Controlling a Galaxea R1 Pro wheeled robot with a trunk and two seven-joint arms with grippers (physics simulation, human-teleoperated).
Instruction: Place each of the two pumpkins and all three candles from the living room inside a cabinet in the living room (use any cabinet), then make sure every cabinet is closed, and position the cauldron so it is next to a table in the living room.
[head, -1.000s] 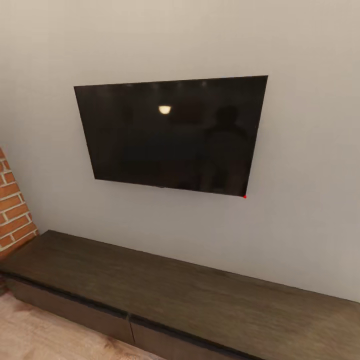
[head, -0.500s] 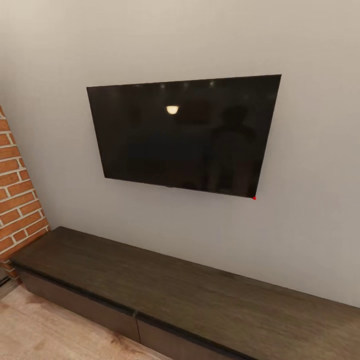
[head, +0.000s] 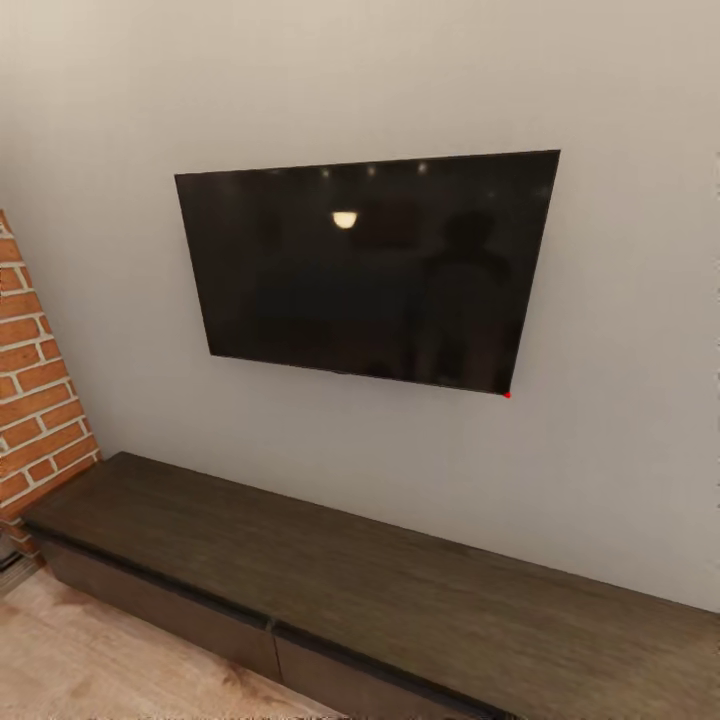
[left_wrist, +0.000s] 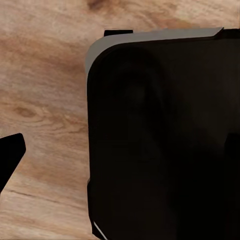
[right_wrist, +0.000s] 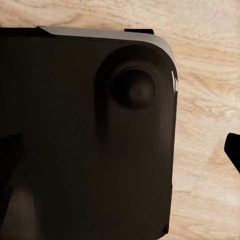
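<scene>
The cabinet (head: 350, 590) is a long low dark-brown unit against the grey wall, with a bare flat top. Its drawer fronts (head: 170, 610) sit flush and shut along the lower edge of the head view. The pumpkins, the candles, the cauldron and the table are out of view. In the left wrist view, my left gripper's fingertip (left_wrist: 10, 155) pokes in at the edge over wood floor. In the right wrist view, my right gripper's fingertip (right_wrist: 234, 150) sits at the opposite edge. Nothing lies between the fingers of either gripper.
A black television (head: 370, 270) hangs on the wall above the cabinet. A red brick wall (head: 35, 400) meets the cabinet's left end. Pale wood floor (head: 90, 660) runs in front. My own black base (left_wrist: 160, 140) (right_wrist: 85, 140) shows below both wrists.
The head view swung a little, so television and cabinet slid right and more brick shows at the left. Over the last half second the picture has held almost still.
</scene>
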